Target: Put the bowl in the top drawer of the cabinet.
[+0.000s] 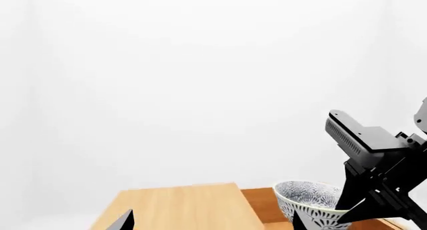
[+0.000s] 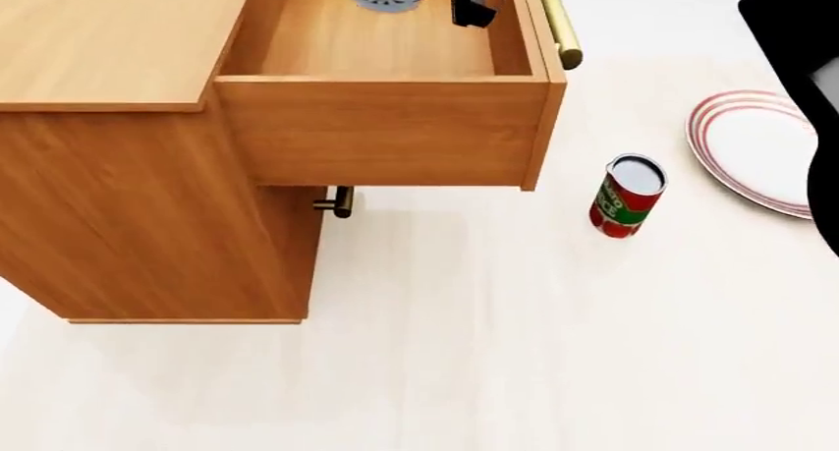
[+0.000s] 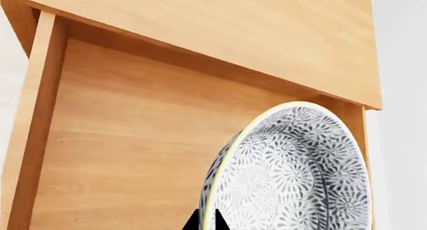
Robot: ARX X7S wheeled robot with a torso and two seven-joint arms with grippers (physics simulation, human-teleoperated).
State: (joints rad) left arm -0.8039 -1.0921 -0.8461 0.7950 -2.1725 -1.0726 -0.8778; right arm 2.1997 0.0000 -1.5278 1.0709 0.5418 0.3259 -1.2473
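A: First entry?

B: Deep round bowl (image 3: 293, 170), blue-grey and white speckled pattern outside, pale rim. Located over the pulled-out top drawer (image 2: 380, 127) of the boxy orange-brown wooden cabinet (image 2: 118, 38), inside the drawer's walls. Resting on the drawer bottom or hanging just above it: cannot tell.

A: Grip?

B: Black right gripper (image 3: 208, 223), fingertips pinched on the bowl's rim, one inside, one outside. Bowl body lying toward the cabinet from the fingers, fingers on the handle side. Mouth upward in the left wrist view. Left gripper (image 1: 121, 221): two dark tips in view, near the cabinet top. Spread apart. Right arm clearly the nearer.

A: Coming move?

B: By judgement: straight down if not yet seated, then release. Only smooth bare wood grain beneath. Shallow walls against a deep bowl, so clearance for closing worth a check.

A: Remaining stock?

B: Shiny brass bar handle (image 2: 560, 24) on the drawer front. Smaller dark handle (image 2: 337, 201) of the lower drawer, under the open one. Upright red-and-green metal can (image 2: 627, 196) on the pale floor, beside the cabinet. Flat red-ringed white plate (image 2: 760, 151), beyond the can from the cabinet.
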